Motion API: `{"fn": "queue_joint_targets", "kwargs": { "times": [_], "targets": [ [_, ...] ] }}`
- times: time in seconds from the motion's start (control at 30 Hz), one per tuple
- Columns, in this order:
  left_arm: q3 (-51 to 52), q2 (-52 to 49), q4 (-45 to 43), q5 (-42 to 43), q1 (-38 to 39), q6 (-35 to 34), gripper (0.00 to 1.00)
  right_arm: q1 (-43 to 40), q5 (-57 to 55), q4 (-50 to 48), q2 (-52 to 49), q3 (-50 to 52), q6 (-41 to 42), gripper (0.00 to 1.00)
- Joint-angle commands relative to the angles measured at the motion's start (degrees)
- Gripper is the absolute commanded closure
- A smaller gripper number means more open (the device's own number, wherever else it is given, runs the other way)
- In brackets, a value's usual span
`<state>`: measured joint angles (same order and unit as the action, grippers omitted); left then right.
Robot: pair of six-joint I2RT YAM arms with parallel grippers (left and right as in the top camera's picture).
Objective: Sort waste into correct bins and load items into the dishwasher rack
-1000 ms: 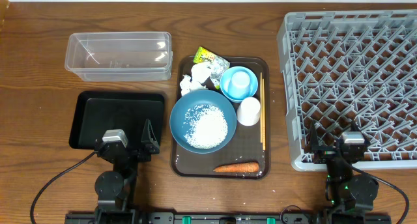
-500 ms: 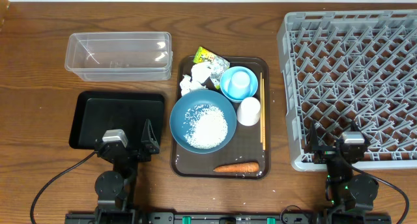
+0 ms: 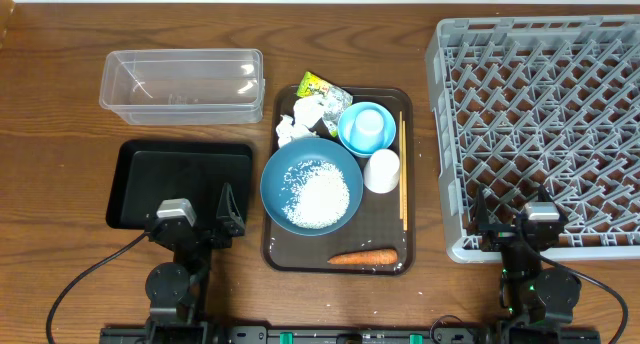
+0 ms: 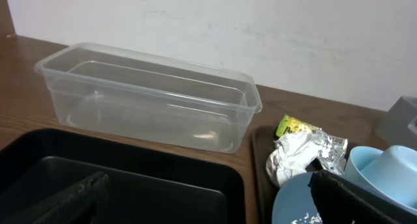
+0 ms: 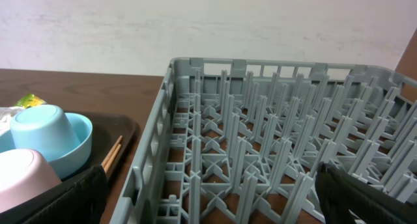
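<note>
Pretty sure it's a start pose: left gripper (image 3: 197, 216) and right gripper (image 3: 510, 220) gape empty at bottom, brown serving tray (image 3: 378, 222) parked between black tray (image 3: 180, 174) and dishwasher rack (image 3: 540, 114), reachable by both.

On the serving tray (image 3: 380, 222) are laid a big bowl (image 3: 312, 186), a small bowl (image 3: 366, 129), a cup (image 3: 381, 170), chopsticks (image 3: 402, 174) and a carrot (image 3: 362, 255). Left of it a tub (image 3: 182, 84) is set behind a shallow tray (image 3: 180, 179); right of it, a rack (image 3: 540, 124)
</note>
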<state>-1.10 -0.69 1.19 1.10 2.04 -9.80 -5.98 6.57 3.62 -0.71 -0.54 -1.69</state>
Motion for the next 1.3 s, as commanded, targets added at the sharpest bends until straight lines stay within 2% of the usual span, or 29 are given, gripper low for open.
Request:
{"fn": "queue_joint_targets", "kwargs": {
  "times": [0.0,0.13,0.27,0.33,0.43,0.53,0.7,0.8,0.9,1.1,1.17,1.27],
  "targets": [
    [0.9,0.5,0.7,-1.5,0.2,-5.1,0.0,-0.6,-0.3,0.0,0.3,0.2,0.8,0.01],
    [0.9,0.5,1.3,-0.6,0.2,-6.8,0.0,-0.6,-0.3,0.0,0.3,0.2,0.8,0.01],
    [0.9,0.5,1.1,15.3,0.2,-20.6,0.0,-0.6,-0.3,0.0,0.3,0.2,0.8,0.01],
    [0.9,0.5,1.1,20.2,0.2,-26.1,0.0,-0.6,-0.3,0.0,0.3,0.2,0.8,0.01],
    [0.9,0.4,0.2,28.3,0.2,-27.5,0.0,-0.6,-0.3,0.0,0.3,0.2,0.8,0.01],
    [0.6,0.3,-7.7,39.1,0.2,-27.8,0.0,-0.6,-0.3,0.0,0.3,0.2,0.8,0.01],
    [-5.2,-0.5,-7.8,39.4,0.2,-29.5,0.0,-0.6,-0.3,0.0,0.3,0.2,0.8,0.01],
    [-11.4,-3.5,-2.1,37.4,0.2,-26.8,0.0,-0.6,-0.3,0.0,0.3,0.2,0.8,0.01],
    [-19.9,-9.4,7.6,35.9,0.2,-21.1,0.0,-0.6,-0.3,0.0,0.3,0.2,0.8,0.01],
    [-45.0,-28.2,37.7,25.2,0.2,-8.5,0.0,-0.6,-0.3,0.0,0.3,0.2,0.8,0.01],
    [-52.1,-34.1,45.2,25.4,0.2,-5.7,0.0,-0.6,-0.3,0.0,0.3,0.2,0.8,0.01],
    [-60.8,-41.5,54.4,27.9,0.2,-6.4,0.0,-0.6,-0.3,0.0,0.3,0.2,0.8,0.01]
  ]
}}
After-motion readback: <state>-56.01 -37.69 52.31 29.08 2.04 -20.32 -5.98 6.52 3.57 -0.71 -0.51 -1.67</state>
